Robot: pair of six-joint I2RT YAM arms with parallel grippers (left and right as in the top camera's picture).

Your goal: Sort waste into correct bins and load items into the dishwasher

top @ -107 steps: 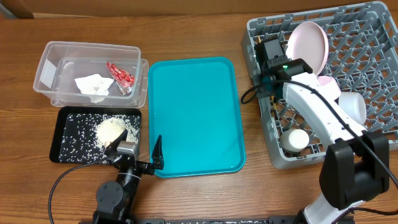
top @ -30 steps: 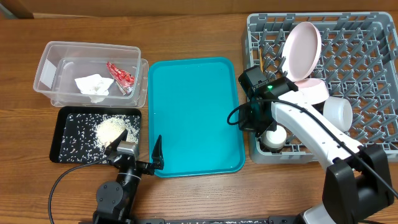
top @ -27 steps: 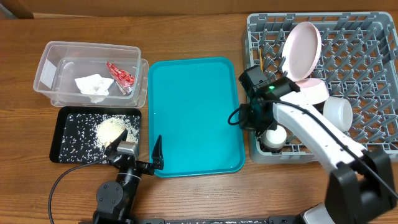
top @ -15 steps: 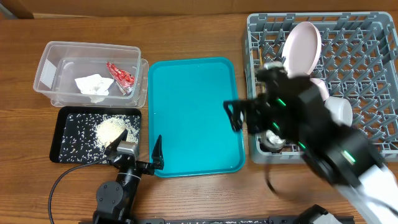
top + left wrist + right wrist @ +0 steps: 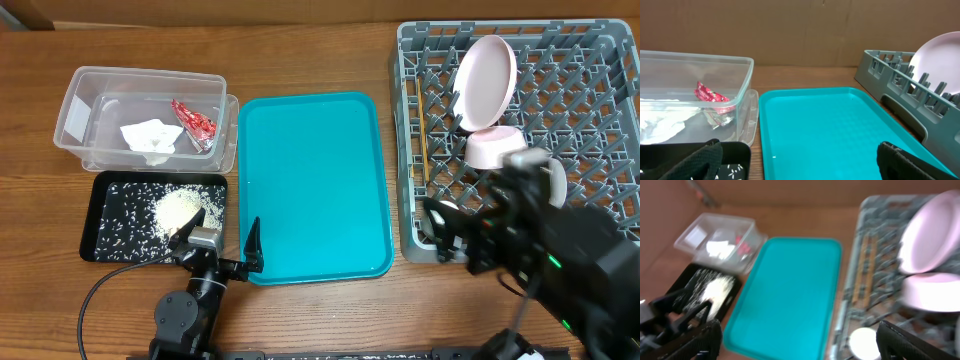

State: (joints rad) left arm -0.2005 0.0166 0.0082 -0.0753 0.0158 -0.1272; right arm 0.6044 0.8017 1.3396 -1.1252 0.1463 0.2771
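Observation:
The grey dishwasher rack holds the upright pink plate, a pale bowl, the chopsticks and a small white cup at its near left corner. My right gripper hangs open and blurred, high above that corner, holding nothing. The clear tub contains the red wrapper and the white napkin. Rice lies heaped in the black tray. My left gripper rests open and bare at the teal tray's near left corner.
The teal tray lies bare between the bins and the rack. In the left wrist view the tub wall and the rack edge flank it. The right arm covers the rack's near right part.
My right gripper opened, left the rack's near left side, and the arm lifted toward the camera and swung right. The cup stays in the rack. The left arm is still.

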